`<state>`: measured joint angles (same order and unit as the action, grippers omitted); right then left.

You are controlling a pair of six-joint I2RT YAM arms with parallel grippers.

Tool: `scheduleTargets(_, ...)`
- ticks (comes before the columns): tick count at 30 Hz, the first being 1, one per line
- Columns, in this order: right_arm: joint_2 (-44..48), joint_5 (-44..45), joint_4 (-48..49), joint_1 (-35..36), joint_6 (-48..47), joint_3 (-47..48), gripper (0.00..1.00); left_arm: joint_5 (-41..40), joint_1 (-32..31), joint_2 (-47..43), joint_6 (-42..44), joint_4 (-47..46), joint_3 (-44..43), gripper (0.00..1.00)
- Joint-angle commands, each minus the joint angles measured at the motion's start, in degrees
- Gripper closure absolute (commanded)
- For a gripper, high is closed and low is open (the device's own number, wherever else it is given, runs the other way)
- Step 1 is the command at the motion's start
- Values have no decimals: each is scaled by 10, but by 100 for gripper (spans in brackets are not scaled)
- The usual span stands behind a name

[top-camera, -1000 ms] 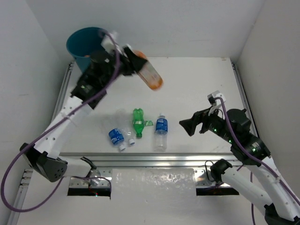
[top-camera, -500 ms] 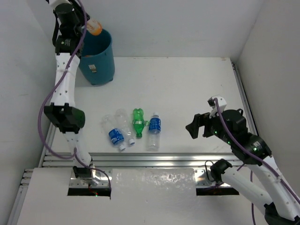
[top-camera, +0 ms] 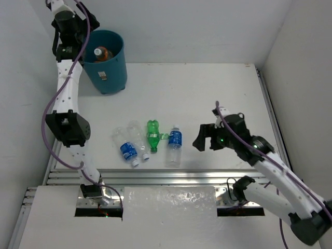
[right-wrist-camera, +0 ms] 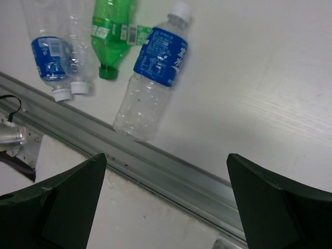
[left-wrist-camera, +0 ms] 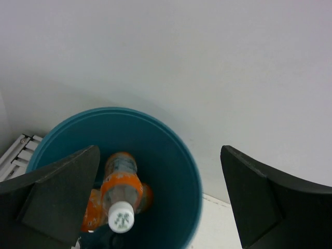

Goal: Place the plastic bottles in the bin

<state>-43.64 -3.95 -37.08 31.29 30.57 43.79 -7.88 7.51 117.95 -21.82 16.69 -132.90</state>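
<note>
The teal bin (top-camera: 110,72) stands at the table's back left corner. An orange bottle (top-camera: 102,53) lies inside it. My left gripper (left-wrist-camera: 158,155) hangs open right above the bin (left-wrist-camera: 176,155), where a white-capped orange bottle (left-wrist-camera: 120,189) rests on a second orange one (left-wrist-camera: 89,213). Near the front edge lie a blue-labelled bottle (top-camera: 127,151), a clear bottle (top-camera: 137,136), a green bottle (top-camera: 152,135) and another blue-labelled bottle (top-camera: 174,144). My right gripper (top-camera: 204,140) is open just right of that row, over the table top, with the blue-labelled bottle (right-wrist-camera: 153,72) ahead of it.
An aluminium rail (top-camera: 166,174) runs along the table's front edge, and side rails (top-camera: 268,104) border it. White walls close in on the left, back and right.
My left gripper opened over the bin and the orange bottle dropped inside. My right arm moved left, closer to the row of bottles.
</note>
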Motion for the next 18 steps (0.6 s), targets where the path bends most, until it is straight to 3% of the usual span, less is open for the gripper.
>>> scheduleTargets(1,-92,-40,83,7,83,-13,1,-14,-2,-123,1,-8,19,0)
scheduleTargets(3,-165,-34,105,23,99,-6,1,20,-3,-191,-15,18,52,0)
scheduleTargets(9,-292,66,137,102,147,42,1,137,-3,-416,-108,38,290,0)
scheduleTargets(11,-330,88,141,118,156,51,1,215,-6,-520,-154,-30,437,0)
scheduleTargets(13,-363,101,144,128,162,50,2,239,-16,-588,-182,-75,578,0)
scheduleTargets(15,-385,123,146,134,164,47,4,241,-32,-662,-178,-91,660,0)
scheduleTargets(18,-422,126,168,135,164,31,10,266,-38,-702,-149,-66,707,0)
